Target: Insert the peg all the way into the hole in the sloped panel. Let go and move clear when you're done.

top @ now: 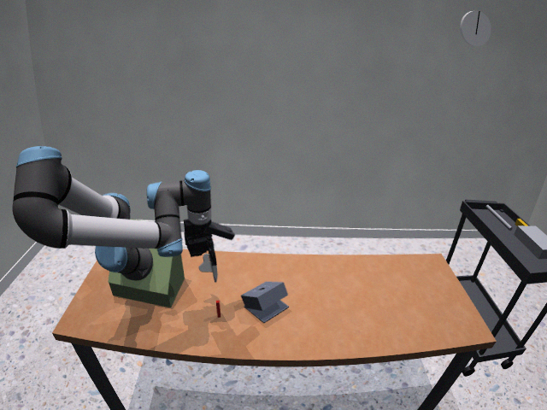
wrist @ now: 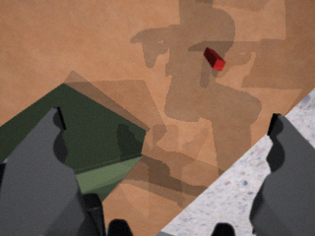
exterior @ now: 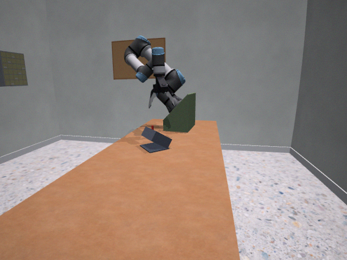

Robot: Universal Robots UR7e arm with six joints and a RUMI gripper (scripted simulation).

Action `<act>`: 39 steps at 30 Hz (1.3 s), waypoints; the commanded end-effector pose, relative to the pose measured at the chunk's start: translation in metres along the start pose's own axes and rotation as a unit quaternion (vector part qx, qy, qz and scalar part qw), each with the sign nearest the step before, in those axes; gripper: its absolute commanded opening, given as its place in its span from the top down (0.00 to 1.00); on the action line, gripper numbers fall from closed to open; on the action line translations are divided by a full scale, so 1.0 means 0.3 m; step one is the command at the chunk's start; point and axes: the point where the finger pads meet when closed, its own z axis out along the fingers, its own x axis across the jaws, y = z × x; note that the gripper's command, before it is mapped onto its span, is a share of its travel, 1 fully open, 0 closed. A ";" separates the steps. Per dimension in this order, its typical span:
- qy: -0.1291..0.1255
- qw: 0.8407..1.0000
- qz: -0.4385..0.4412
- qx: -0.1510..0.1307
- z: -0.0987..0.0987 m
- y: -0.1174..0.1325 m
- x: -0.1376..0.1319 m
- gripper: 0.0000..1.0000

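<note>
Gripper [top: 208, 269] hangs above the worktop [top: 353, 286], fingers spread wide, nothing between them; in the wrist view both fingers frame the shot far apart. Peg [top: 217, 308], small and red, stands upright on the worktop below and in front of the gripper, apart from it, also seen at [wrist: 215, 59] and [exterior: 152, 127]. Sloped panel [top: 265, 295], dark grey block on a flat foot, sits just right of the peg in the top view, not touching; hole [top: 262, 289] on its upper face, nothing in it. Green pedestal [top: 170, 282] carries the arm at the worktop's left end. Black cart [top: 467, 207] off the right end; its top tray holds a grey bar [top: 499, 216], a grey box [top: 535, 240] and a small yellow item [top: 521, 221], lower shelf partly hidden.
</note>
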 end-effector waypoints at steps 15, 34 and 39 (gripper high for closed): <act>0.012 0.995 0.094 0.001 0.124 -0.025 0.132 0.00; 0.022 0.987 0.157 -0.004 0.209 -0.010 0.219 0.00; 0.022 0.987 0.157 -0.004 0.226 -0.010 0.220 0.00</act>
